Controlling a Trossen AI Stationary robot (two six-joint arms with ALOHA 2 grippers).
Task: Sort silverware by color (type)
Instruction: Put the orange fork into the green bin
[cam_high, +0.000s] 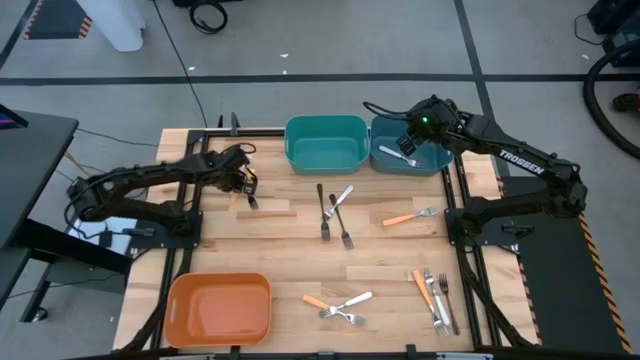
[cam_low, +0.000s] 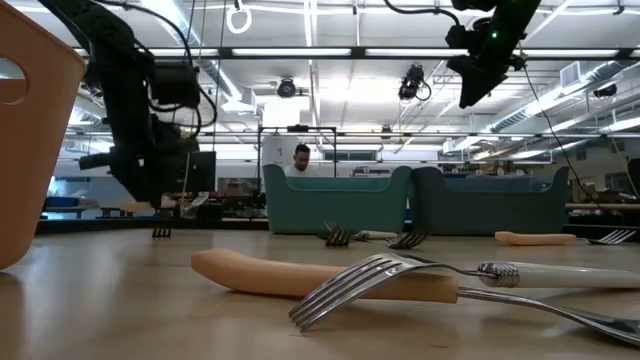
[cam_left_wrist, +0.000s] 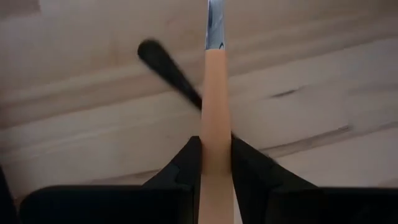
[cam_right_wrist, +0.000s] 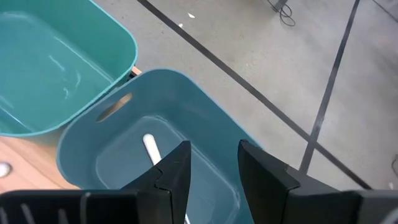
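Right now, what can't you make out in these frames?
- Fork in the blue bin: the right gripper hides most of it in the right wrist view.
- Dark piece on the table under the left gripper: blurred in the left wrist view, part hidden behind the orange-handled fork.
- Orange bin: cut off by the low view's left edge.

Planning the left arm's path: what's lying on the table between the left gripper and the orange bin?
High view: only bare wood between the left gripper and the orange bin.
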